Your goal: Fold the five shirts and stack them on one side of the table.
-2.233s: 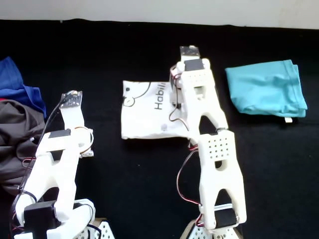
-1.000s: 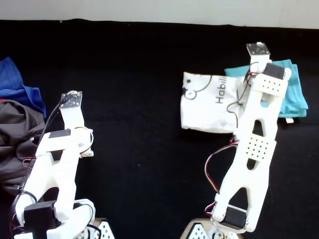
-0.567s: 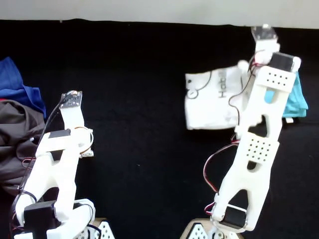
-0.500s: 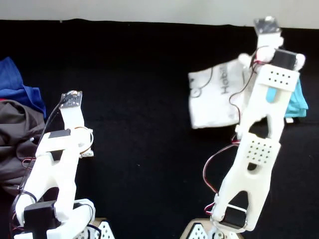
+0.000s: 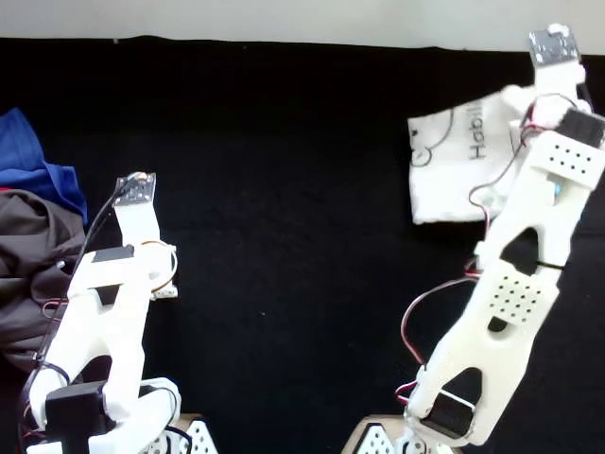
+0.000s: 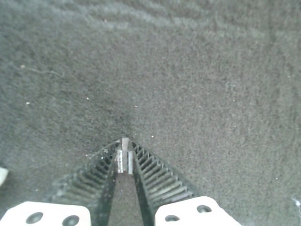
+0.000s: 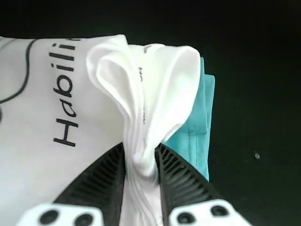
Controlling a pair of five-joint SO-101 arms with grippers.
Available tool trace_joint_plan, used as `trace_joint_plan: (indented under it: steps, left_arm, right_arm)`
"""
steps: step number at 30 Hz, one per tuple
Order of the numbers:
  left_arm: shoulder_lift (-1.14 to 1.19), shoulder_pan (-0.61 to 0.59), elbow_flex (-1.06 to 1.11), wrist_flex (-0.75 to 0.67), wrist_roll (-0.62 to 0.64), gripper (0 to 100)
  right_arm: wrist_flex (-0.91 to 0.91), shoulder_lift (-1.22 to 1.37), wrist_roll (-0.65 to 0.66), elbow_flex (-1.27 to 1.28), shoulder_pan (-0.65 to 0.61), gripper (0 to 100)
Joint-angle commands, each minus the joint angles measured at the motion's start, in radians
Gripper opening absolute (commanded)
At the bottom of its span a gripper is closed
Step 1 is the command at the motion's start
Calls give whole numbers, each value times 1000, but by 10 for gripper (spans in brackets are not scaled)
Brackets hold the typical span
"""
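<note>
A folded white shirt (image 5: 458, 165) with black print hangs at the far right of the table, lifted by my right gripper (image 5: 518, 106). In the right wrist view that gripper (image 7: 141, 157) is shut on a bunched fold of the white shirt (image 7: 61, 117), and a folded teal shirt (image 7: 197, 141) lies just under it. A blue shirt (image 5: 28, 156) and a dark grey shirt (image 5: 28, 274) lie heaped at the left edge. My left gripper (image 6: 123, 150) is shut, empty, over bare black cloth; in the high view the left gripper (image 5: 135, 189) sits near that heap.
The black table cloth (image 5: 284, 189) spreads between the two arms. A pale wall strip (image 5: 284, 19) runs along the far edge. The right arm (image 5: 510, 284) stretches diagonally over the table's right side.
My right gripper has carried the white shirt from the table's middle to the far right, over the teal shirt, which the arm and shirt now cover. The left arm has not moved.
</note>
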Motion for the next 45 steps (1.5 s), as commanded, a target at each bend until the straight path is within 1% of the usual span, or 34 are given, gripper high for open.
trace_joint_plan:
  steps: [1,9,17,21,23,26,27,32,36,41,45]
  left_arm:
    - [-15,-4,4,-11,2,10]
    - [-15,-4,4,-11,2,10]
    - [-15,-4,4,-11,2,10]
    - [-15,-4,4,-11,2,11]
    - [-15,-4,4,-11,2,11]
    - [-15,-4,4,-11,2,11]
    - [-15,-4,4,-11,2,11]
    - [-15,-4,4,-11,2,11]
    - [-15,-4,4,-11,2,11]
    - [-15,-4,4,-11,2,12]
    - [-15,-4,4,-11,2,12]
  right_arm:
    - [-111,25,23,59,13,6]
    - [-331,111,23,28,44,6]
    - [-343,117,23,30,79,6]
    - [-343,119,23,33,77,12]
    - [-337,116,18,30,77,50]
    - [-335,107,17,24,82,177]
    - [-335,99,14,10,84,205]
    - [-335,41,-77,-54,82,203]
    - [-271,-22,-146,-104,70,203]
    - [-94,-101,-209,-162,48,203]
    - [38,-156,-296,-206,48,202]
